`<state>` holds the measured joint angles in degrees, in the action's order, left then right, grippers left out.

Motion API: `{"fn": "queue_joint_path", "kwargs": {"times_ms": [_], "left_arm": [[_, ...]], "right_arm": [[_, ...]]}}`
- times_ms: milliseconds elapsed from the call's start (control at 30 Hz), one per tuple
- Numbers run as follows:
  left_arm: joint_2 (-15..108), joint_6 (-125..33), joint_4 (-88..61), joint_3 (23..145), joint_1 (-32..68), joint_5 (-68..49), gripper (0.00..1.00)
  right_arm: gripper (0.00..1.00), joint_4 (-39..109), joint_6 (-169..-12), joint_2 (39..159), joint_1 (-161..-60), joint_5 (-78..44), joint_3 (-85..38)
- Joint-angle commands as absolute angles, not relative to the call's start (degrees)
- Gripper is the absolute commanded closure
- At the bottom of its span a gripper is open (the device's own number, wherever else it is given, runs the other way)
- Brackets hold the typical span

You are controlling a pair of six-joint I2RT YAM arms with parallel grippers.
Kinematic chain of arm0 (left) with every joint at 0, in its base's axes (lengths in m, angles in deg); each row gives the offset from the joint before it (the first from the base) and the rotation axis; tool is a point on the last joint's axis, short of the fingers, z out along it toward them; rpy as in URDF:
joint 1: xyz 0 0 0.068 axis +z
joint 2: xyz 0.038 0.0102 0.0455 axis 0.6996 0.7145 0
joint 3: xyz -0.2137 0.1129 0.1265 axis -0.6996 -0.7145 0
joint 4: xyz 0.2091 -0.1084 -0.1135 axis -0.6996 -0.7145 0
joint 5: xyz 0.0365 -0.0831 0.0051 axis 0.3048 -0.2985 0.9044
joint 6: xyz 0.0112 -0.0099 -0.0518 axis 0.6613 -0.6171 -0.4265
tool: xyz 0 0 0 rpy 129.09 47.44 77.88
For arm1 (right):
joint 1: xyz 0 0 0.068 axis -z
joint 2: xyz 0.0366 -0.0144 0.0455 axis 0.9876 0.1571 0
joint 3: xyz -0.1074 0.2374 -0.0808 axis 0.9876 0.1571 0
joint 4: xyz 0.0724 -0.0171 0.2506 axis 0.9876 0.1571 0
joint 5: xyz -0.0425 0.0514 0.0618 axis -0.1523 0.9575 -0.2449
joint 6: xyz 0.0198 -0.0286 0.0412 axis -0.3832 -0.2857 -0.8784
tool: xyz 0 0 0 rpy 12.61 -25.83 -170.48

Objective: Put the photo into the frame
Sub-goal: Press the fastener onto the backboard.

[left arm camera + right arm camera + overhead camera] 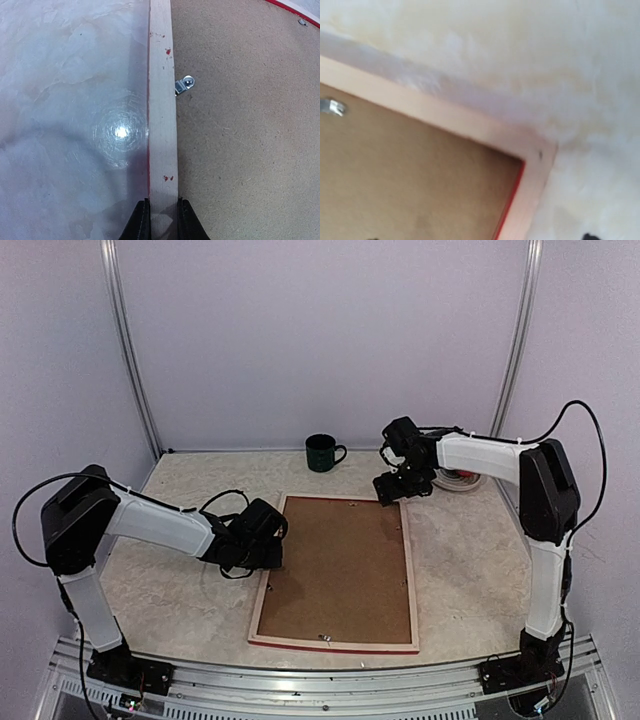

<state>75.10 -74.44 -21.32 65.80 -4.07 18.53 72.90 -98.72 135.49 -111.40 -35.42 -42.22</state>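
Top external: frame (335,643) lies twelve-to-six; left tool (272,552) pinches its nine o'clock rail; right tool (395,492) at one o'clock corner, spread cannot be told.

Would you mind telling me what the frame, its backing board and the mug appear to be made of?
From behind, the frame looks like pale bare wood with faint grain, red paint flecks and a red outer edge; the backing board is brown, matte, finely speckled, probably hardboard or fibreboard; the mug is dark, likely glazed ceramic, though too small to be sure.

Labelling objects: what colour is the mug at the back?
Dark green mug, best in the top external view.
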Motion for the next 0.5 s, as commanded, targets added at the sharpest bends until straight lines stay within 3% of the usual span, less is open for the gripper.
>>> {"fn": "queue_joint_path", "kwargs": {"times_ms": [0, 100, 467], "left_arm": [[76.77, -72.80, -19.79, 66.21, -4.65, 15.78, 0.89], [76.89, -72.15, -18.94, 66.10, -4.58, 15.15, 0.89], [76.61, -70.29, -18.70, 66.65, -5.35, 13.07, 0.89]], "right_arm": [[0.08, 69.87, -87.02, 137.88, -111.55, -34.95, -45.97], [0.03, 67.57, -81.87, 141.37, -111.54, -34.12, -48.84], [0.07, 67.07, -74.36, 148.68, -111.37, -26.14, -55.52]]}}
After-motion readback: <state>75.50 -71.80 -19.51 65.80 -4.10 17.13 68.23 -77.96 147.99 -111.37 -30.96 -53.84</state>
